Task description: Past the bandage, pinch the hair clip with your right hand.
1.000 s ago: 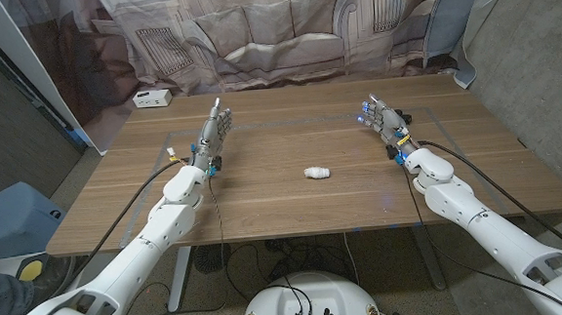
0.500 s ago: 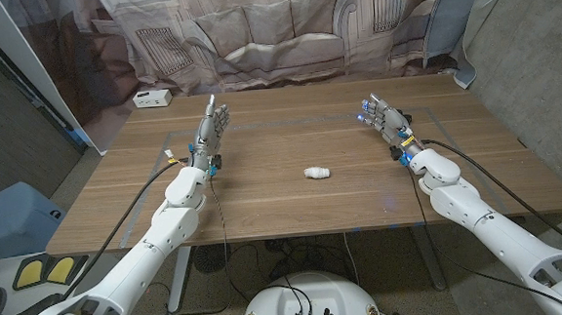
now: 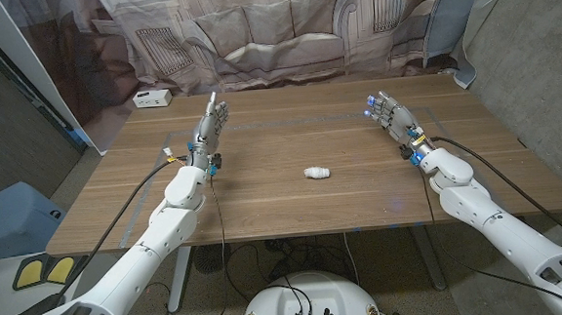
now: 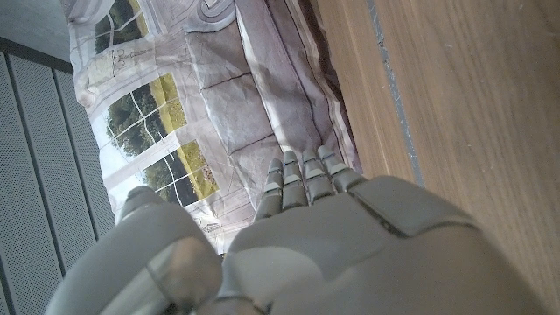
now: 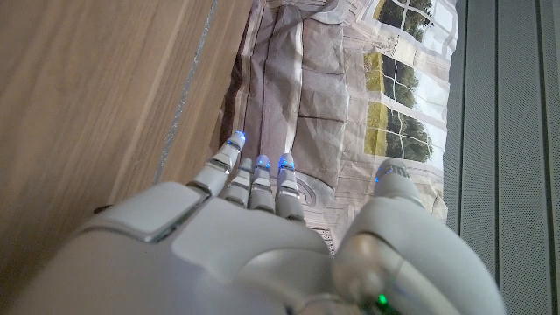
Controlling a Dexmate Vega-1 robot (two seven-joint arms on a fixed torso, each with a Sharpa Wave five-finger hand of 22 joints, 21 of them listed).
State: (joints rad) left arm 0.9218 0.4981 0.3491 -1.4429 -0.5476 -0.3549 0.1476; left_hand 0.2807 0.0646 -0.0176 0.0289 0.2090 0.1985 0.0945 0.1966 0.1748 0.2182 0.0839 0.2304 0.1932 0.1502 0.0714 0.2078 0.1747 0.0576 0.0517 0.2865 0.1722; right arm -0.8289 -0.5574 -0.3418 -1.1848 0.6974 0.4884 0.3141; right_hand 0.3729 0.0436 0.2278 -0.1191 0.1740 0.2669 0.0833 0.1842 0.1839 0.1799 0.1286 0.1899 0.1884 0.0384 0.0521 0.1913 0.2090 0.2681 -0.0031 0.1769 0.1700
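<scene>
A small white bandage roll (image 3: pixel 316 173) lies at the middle of the wooden table (image 3: pixel 293 201). No hair clip shows on the table. My left hand (image 3: pixel 209 131) stands on its edge at the left, fingers straight and together, holding nothing. My right hand (image 3: pixel 391 117) stands at the right, fingers close together with blue-lit tips, also empty. Both hands are well away from the bandage. The left wrist view has my left hand (image 4: pixel 297 245) from behind over the wood. The right wrist view has my right hand (image 5: pixel 254 236) likewise.
A white box (image 3: pixel 150 98) sits at the table's far left corner. A curtain printed with a sofa (image 3: pixel 273 31) hangs behind the table. A grey tape line (image 3: pixel 289 122) runs across the far part of the tabletop.
My right arm has drifted a little to the right. The left hand has shifted slightly toward the far edge. The bandage has not moved.
</scene>
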